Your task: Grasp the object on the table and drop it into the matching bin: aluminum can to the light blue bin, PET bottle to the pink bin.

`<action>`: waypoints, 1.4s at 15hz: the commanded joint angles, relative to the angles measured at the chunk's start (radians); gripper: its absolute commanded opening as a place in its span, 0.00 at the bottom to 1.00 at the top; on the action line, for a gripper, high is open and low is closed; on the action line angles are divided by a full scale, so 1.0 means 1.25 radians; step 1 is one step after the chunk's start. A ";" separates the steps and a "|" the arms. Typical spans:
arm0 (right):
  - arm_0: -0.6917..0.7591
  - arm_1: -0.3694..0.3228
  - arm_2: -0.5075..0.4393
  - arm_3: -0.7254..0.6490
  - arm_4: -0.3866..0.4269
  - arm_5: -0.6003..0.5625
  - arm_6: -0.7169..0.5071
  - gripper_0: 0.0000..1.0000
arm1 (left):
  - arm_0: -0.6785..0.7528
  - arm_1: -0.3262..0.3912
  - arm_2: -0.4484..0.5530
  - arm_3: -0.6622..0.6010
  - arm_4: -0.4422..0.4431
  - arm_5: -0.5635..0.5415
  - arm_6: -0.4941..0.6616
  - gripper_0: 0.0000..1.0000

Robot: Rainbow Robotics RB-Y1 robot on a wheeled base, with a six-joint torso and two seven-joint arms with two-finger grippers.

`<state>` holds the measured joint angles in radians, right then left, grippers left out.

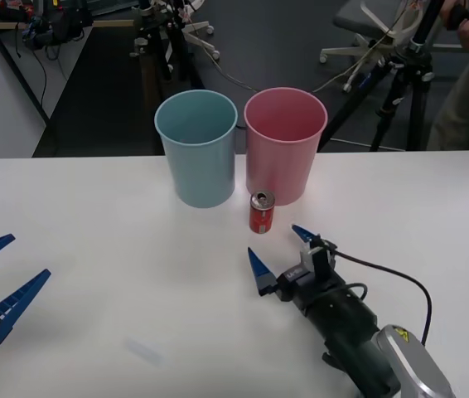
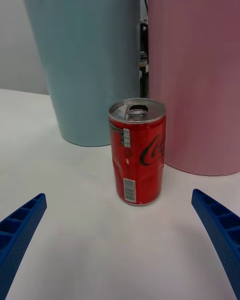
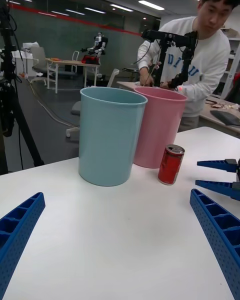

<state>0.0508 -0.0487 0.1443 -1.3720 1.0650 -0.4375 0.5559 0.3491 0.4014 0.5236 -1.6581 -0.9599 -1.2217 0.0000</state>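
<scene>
A small red aluminum can [image 1: 261, 212] [image 2: 137, 151] [image 3: 170, 164] with a silver top stands upright on the white table [image 1: 94, 215], just in front of the gap between the two bins. The light blue bin [image 1: 197, 147] [image 2: 85, 55] [image 3: 110, 134] stands left of the pink bin [image 1: 284, 143] [image 2: 197, 70] [image 3: 159, 125]. My right gripper [image 1: 283, 252] [image 2: 120, 245] is open, low over the table, a short way before the can with its fingers pointing at it. My left gripper [image 1: 2, 274] [image 3: 120, 240] hangs open at the table's left edge, far from the can.
A black cable [image 1: 400, 278] trails from the right wrist across the table. Behind the table stand a tripod [image 1: 404, 75] and office chairs; a person stands at the back right, touching nothing on the table.
</scene>
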 commanded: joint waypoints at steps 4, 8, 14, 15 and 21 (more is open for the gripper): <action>-0.077 0.017 0.001 0.072 -0.019 0.032 0.046 1.00 | 0.000 0.000 0.000 0.000 0.000 0.000 0.000 1.00; -0.130 0.021 -0.009 0.127 -0.031 0.033 0.062 1.00 | 0.000 0.000 0.000 0.000 0.000 0.000 0.000 1.00; -0.199 0.025 -0.017 0.186 -0.037 0.060 0.076 1.00 | 0.000 0.000 0.000 0.000 0.000 0.000 0.000 1.00; -0.205 0.027 -0.016 0.186 -0.036 0.070 0.077 1.00 | 0.000 0.000 0.000 0.000 0.000 0.000 0.000 1.00; -0.230 0.027 0.007 0.187 -0.036 0.133 0.073 1.00 | 0.000 0.000 0.000 0.000 0.000 0.000 0.000 1.00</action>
<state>-0.2329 -0.0153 0.1498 -1.1383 1.0199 -0.2805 0.6486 0.3491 0.4014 0.5236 -1.6581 -0.9599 -1.2217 0.0000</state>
